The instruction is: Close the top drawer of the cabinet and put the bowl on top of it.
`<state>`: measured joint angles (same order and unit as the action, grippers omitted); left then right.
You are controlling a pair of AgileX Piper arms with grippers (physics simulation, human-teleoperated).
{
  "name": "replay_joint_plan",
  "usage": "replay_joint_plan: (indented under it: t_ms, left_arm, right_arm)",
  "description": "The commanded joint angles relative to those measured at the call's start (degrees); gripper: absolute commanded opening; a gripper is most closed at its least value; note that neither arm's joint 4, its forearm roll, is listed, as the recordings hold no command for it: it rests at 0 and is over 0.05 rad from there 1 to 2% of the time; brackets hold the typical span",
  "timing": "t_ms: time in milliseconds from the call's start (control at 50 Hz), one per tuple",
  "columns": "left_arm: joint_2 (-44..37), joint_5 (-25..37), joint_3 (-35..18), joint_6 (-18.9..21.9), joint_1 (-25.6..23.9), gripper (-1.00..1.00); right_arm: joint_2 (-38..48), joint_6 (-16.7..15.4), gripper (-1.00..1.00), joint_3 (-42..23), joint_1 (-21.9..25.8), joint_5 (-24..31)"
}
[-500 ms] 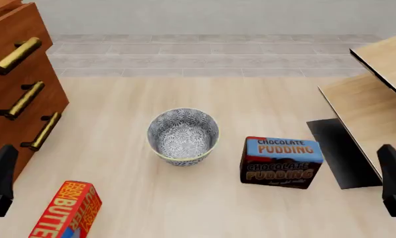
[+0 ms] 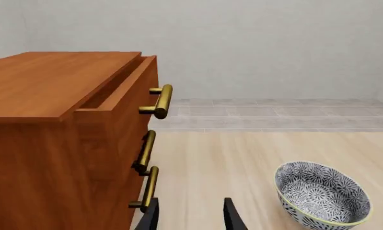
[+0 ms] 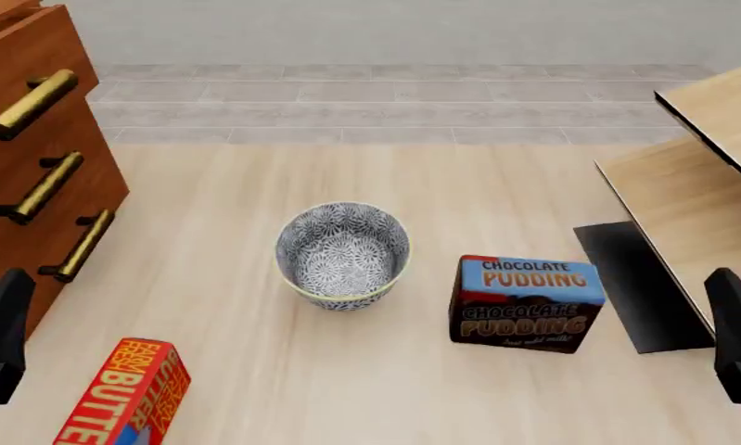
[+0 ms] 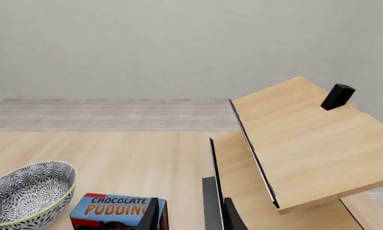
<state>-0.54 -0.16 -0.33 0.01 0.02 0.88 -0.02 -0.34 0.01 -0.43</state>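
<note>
The reddish-brown cabinet (image 3: 24,176) stands at the table's left edge. Its top drawer (image 2: 124,108) is pulled out a little, leaving a gap behind the front, with the brass handle (image 2: 160,101) sticking forward. The grey-and-white floral bowl (image 3: 341,255) sits upright in the middle of the table, also seen as the bowl (image 2: 322,199) and the bowl (image 4: 28,196) in the wrist views. My left gripper (image 3: 6,320) hangs low at the near left, beside the bottom drawer, open and empty. My right gripper (image 3: 732,320) is at the near right, open and empty.
A chocolate pudding box (image 3: 528,304) stands right of the bowl. A red butter box (image 3: 122,394) lies at the near left. The pale wooden shelf unit (image 3: 698,185) fills the right side, with a small black object (image 4: 338,96) on its top board.
</note>
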Motion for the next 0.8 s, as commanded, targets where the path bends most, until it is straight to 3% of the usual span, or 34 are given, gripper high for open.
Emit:
replay_joint_plan:
  t_ms: [20, 60, 120, 160, 280, 340, 540, 800]
  left_arm:
    - [0.3, 0.1, -0.1, 0.4, -0.1, 1.00]
    - [0.5, -0.4, -0.2, 2.2, -0.9, 1.00]
    - [-0.1, 1.4, -1.6, 0.5, -1.0, 1.00]
    - [0.1, 2.0, -2.7, 3.1, -1.1, 1.00]
    - [-0.1, 4.4, -6.5, 2.2, -1.0, 1.00]
    - [-2.6, 4.3, -8.8, -2.5, 1.5, 1.00]
    - [-6.2, 3.9, -11.3, 0.3, -1.8, 1.00]
    - [-12.3, 5.5, -16.5, -0.9, -3.9, 1.00]
  right_arm:
    - [-0.2, 0.0, 1.00, 0.1, 0.0, 0.1]
    - [-0.2, 0.0, 1.00, 0.1, 0.0, 0.1]
    - [-0.2, 0.0, 1.00, 0.1, 0.0, 0.1]
    - [-0.2, 0.0, 1.00, 0.1, 0.0, 0.1]
    - [-0.2, 0.0, 1.00, 0.1, 0.0, 0.1]
    - [-0.2, 0.0, 1.00, 0.1, 0.0, 0.1]
    - [-0.1, 0.0, 1.00, 0.1, 0.0, 0.1]
    - [-0.2, 0.0, 1.00, 0.1, 0.0, 0.1]
